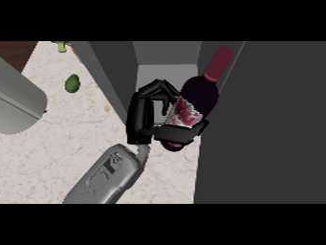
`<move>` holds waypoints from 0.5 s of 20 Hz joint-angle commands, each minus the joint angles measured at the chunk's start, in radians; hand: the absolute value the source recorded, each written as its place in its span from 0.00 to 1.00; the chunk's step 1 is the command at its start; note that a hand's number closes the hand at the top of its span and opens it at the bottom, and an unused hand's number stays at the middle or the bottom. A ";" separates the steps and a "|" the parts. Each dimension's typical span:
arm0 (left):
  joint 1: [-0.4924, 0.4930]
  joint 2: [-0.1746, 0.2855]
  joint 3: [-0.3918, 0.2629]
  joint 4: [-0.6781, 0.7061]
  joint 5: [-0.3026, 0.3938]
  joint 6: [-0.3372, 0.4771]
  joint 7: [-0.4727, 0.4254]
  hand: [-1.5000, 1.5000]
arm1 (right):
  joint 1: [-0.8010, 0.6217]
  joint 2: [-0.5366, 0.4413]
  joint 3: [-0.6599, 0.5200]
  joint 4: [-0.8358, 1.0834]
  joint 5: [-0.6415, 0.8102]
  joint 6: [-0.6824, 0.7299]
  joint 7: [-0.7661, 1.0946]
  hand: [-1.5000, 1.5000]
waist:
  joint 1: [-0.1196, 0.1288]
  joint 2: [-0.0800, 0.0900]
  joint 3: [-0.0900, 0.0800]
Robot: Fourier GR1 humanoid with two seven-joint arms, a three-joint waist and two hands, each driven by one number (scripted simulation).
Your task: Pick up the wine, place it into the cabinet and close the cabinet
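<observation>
On my feed the right hand (141, 119) sits near centre, and the wine bottle (201, 93) lies against it on its 3 o'clock side. The fingers (155, 91) curl round the bottle's body from 10 o'clock, and another part of the hand wraps under its lower end at about 5 o'clock, so the hand is closed around the bottle and holds it. The grey forearm (105, 177) runs off toward 7 o'clock.

The bottle is tilted, with its neck toward 1 o'clock and its base toward 7 o'clock. It hangs at the mouth of the cabinet (116, 72), between the cabinet's dark left wall and a broad dark panel (278, 124) that fills the view from 2 to 5 o'clock. The neck overlaps that panel's edge. I cannot tell how far inside the opening the bottle is.

The glass is very dark, almost black. The long cap (219, 62) over the neck is deep red. The label (185, 115) is pale with a red pattern, and the fingers partly cover it.

The pale marbled counter (45, 153) spreads from 7 to 10 o'clock. A small green fruit (72, 83) lies on it at 10 o'clock, well apart from the hand. A large rounded grey shape (10, 95) fills the 9 o'clock edge.
</observation>
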 commanded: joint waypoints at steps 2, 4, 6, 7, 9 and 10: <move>0.000 0.020 0.052 0.022 -0.013 -0.039 -0.030 1.00 | -0.027 -0.013 -0.035 -0.077 -0.097 -0.017 0.050 0.00 | 0.007 -0.001 0.000; 0.005 0.000 0.069 0.124 0.019 -0.069 -0.145 1.00 | 0.096 0.026 0.044 -0.125 -0.033 0.013 0.001 0.00 | -0.002 0.001 0.000; 0.038 0.000 0.068 0.136 0.032 -0.055 -0.184 1.00 | 0.021 0.010 -0.006 -0.066 -0.065 -0.006 0.003 0.00 | 0.002 0.001 0.000; -0.027 -0.001 0.065 0.186 0.059 -0.037 -0.190 1.00 | -0.051 -0.016 -0.030 -0.076 -0.102 -0.034 0.093 0.00 | -0.001 0.002 0.000; -0.091 -0.001 0.034 0.217 0.131 0.014 -0.196 1.00 | -0.061 -0.007 -0.018 -0.047 -0.080 -0.030 0.063 0.00 | -0.005 0.002 0.000; -0.041 0.006 0.105 0.175 0.055 -0.075 -0.147 1.00 | -0.060 -0.020 -0.043 -0.083 -0.103 -0.036 0.095 0.00 | 0.005 0.000 0.000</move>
